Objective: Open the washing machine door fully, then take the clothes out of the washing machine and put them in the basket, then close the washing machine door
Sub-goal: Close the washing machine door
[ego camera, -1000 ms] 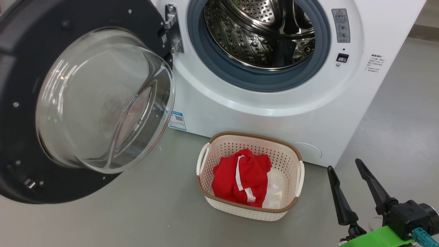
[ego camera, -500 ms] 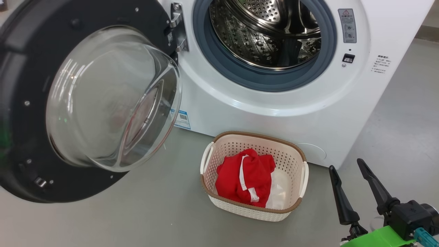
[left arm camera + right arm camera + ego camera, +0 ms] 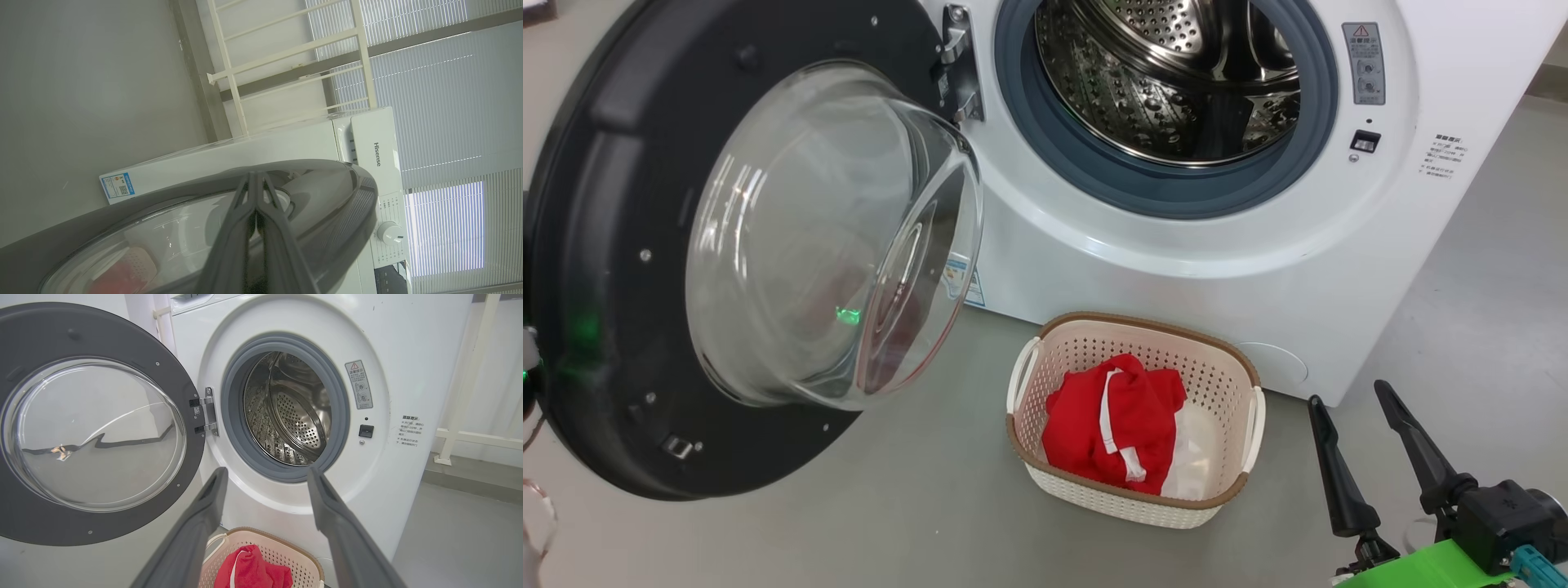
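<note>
- The washing machine door (image 3: 833,237) stands swung open on its hinge, left of the washing machine (image 3: 1176,269) opening.
- The steel drum (image 3: 1168,82) shows behind the grey gasket.
- The basket (image 3: 1152,324) sits on the floor (image 3: 890,506) just in front of the machine.
- The clothes (image 3: 1115,425), red with white trim, lie in the basket, with a white piece beside them.
- The left fingers (image 3: 253,204) are pressed together at the door's outer side; contact cannot be told.
- The right fingers (image 3: 1327,441) are spread apart, holding nothing, right of the basket.
</note>
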